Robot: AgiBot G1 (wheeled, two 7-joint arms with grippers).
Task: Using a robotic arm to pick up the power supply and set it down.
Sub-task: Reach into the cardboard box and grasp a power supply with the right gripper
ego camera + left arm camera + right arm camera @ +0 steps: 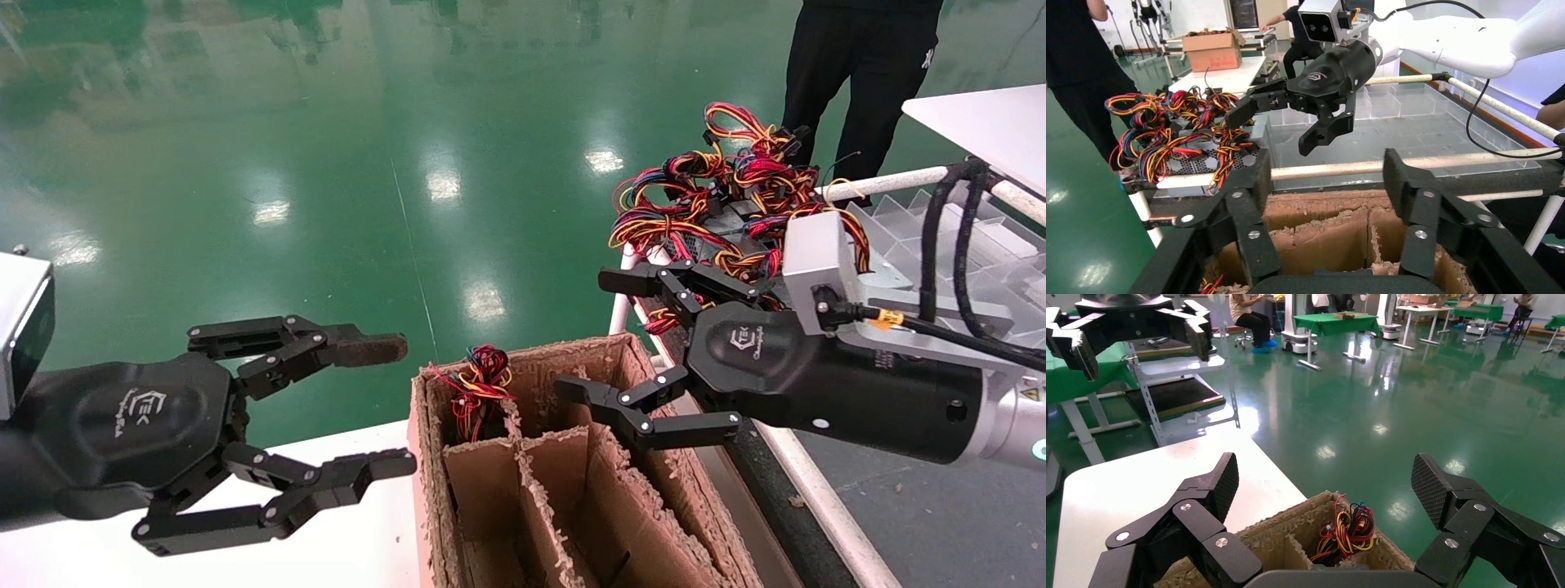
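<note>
A bunch of red, yellow and black wires (pixel 478 384) sticks out of the far-left compartment of a divided cardboard box (pixel 621 353); this is the power supply, and its grey body is hidden down in the compartment. The same wires (pixel 1349 530) show in the right wrist view, just beyond my right gripper (pixel 1327 478). My right gripper (pixel 582 333) hangs open over the box's right side, holding nothing. Over the white table (pixel 359 539), left of the box, my left gripper (pixel 404 407) is open and empty too.
A pile of grey power supplies with many-coloured wires (pixel 719 196) lies on the rack behind the box, next to a clear compartment tray (pixel 940 237). A white rail (pixel 817 490) runs along the box's right. A person in black (pixel 858 65) stands beyond the rack.
</note>
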